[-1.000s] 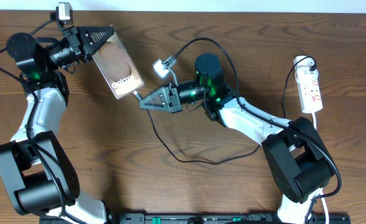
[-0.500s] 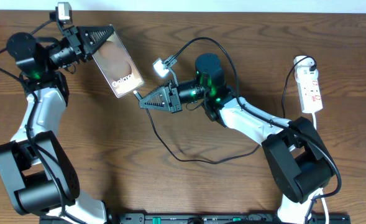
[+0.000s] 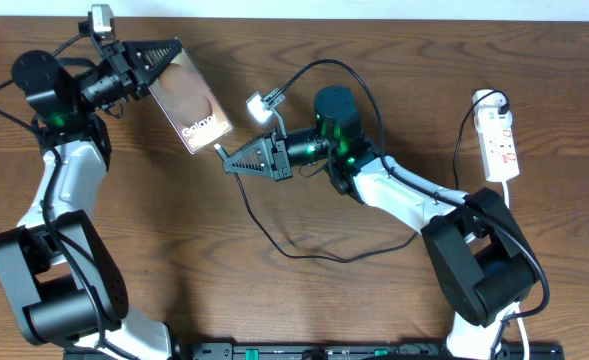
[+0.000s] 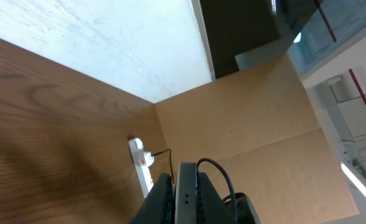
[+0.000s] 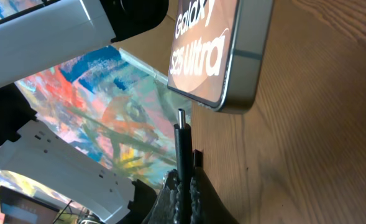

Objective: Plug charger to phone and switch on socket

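The right pincer [image 3: 226, 166] is clamped on the charger [image 5: 181, 142], just behind its plug. In the right wrist view the black plug body stands straight up out of the closed fingertips [image 5: 170, 186], and its metal tip points at 12 o'clock. The tip sits just below the lower short edge of the phone [image 5: 215, 48]. Whether the two touch cannot be told. The white "Galaxy S25 Ultra" lettering is at this end of the glossy face.

In the overhead view the phone [image 3: 188, 98] lies at 11 o'clock from the right pincer, tilted, with its lettered end nearest the plug. The far end is gripped by the left pincer [image 3: 170, 50], which is closed on the phone's front and back. In the left wrist view the phone [image 4: 186, 194] is seen edge-on as a dark slab between the fingers [image 4: 161, 194].

Behind the right pincer, the thin black cable [image 3: 274, 238] runs toward 5 o'clock. It loops across the brown wooden tabletop [image 3: 224, 290] and passes beneath the right arm.

The socket [image 3: 500, 140], a white power strip with red switch marks, lies at the 3 o'clock side of the tabletop, well apart from both pincers. Its long axis runs from 12 to 6 o'clock.
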### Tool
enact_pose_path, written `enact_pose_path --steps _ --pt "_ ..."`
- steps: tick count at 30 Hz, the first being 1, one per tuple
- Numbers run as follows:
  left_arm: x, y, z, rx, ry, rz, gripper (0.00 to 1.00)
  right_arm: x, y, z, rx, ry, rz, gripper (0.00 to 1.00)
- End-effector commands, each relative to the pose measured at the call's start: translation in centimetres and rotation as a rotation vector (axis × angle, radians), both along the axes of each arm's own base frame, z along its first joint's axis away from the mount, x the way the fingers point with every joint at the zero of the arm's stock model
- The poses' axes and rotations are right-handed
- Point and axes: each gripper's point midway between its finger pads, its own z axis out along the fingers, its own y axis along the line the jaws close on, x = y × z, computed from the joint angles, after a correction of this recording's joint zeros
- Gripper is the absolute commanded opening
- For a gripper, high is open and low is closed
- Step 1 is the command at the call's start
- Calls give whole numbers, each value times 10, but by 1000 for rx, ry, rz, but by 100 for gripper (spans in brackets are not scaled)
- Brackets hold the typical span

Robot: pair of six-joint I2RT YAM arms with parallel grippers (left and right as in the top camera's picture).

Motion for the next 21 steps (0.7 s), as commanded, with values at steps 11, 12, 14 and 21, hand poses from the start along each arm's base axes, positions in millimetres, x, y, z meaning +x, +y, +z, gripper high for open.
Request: enact_pose_path --steps 11,12,14,21 --pt "-5 -15 19 23 -65 -32 7 2 4 -3 -5 -10 -15 1" --pt "-5 -14 19 23 -65 -30 7 2 4 -3 -5 -10 -15 1" --pt "-5 -14 19 23 -65 -30 8 2 4 -3 -5 -9 -15 1" --pt "-6 -15 18 24 -64 -39 8 2 4 -3 -6 -6 -16 1"
